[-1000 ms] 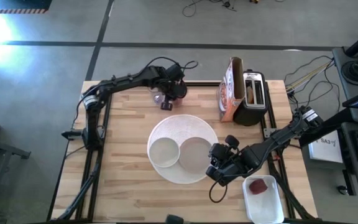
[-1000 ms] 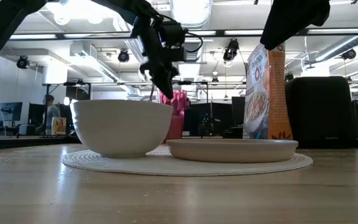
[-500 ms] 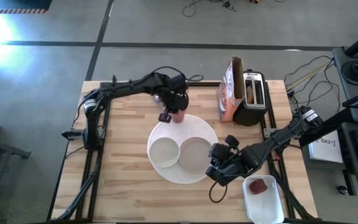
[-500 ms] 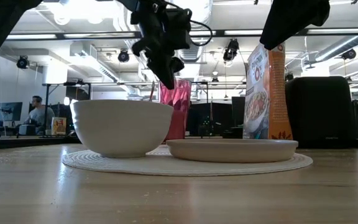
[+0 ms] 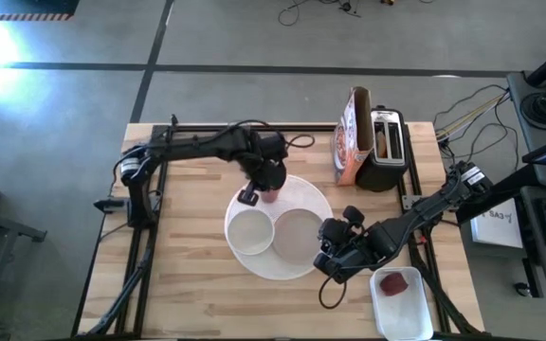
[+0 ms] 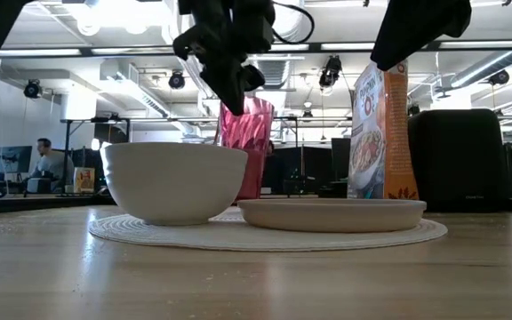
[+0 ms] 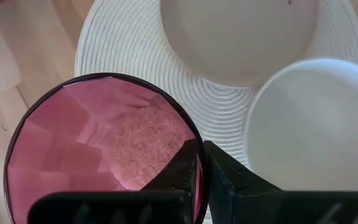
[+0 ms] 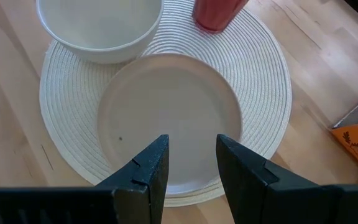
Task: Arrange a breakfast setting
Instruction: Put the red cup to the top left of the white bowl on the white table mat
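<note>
Over placemat (image 5: 303, 268) rear edge | left gripper (image 7: 201, 163) pinching rim of faceted translucent pink tumbler (image 7: 98, 149) | right gripper (image 8: 191, 158) parted, empty

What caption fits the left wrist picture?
Left gripper pinches the pink tumbler by its rim above the placemat, near bowl and plate.

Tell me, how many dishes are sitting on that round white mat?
2: a white bowl on the placemat toward the left arm's side, and a grey plate beside it. The pink tumbler is held over the mat's far edge.
</note>
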Action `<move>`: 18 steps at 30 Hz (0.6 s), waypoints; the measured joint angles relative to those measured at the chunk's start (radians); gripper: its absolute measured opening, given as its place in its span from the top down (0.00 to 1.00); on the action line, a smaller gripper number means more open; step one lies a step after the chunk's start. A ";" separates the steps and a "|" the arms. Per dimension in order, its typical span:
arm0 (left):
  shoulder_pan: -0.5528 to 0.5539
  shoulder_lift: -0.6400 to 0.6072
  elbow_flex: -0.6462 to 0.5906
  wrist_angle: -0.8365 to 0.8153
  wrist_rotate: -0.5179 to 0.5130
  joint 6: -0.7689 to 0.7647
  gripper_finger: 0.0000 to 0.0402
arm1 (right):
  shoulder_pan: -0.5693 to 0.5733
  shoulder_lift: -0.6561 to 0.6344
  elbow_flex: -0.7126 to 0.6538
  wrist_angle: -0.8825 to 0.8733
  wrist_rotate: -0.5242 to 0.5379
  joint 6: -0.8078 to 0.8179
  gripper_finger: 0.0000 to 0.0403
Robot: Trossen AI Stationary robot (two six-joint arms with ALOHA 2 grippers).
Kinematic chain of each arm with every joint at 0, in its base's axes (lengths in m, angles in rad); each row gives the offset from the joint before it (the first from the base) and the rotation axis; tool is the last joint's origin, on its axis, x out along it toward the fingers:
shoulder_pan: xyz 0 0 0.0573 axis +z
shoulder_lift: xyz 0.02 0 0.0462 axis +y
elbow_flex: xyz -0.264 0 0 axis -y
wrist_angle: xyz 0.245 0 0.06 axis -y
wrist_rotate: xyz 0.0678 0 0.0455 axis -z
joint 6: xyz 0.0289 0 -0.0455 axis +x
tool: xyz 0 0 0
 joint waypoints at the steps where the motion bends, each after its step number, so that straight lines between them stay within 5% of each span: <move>1: -0.008 0.000 -0.001 0.007 0.000 0.000 1.00 | 0.000 0.000 0.000 0.002 0.000 0.000 0.69; 18: -0.041 -0.003 -0.074 0.112 -0.083 -0.027 1.00 | 0.000 0.000 0.000 0.023 0.000 0.000 0.69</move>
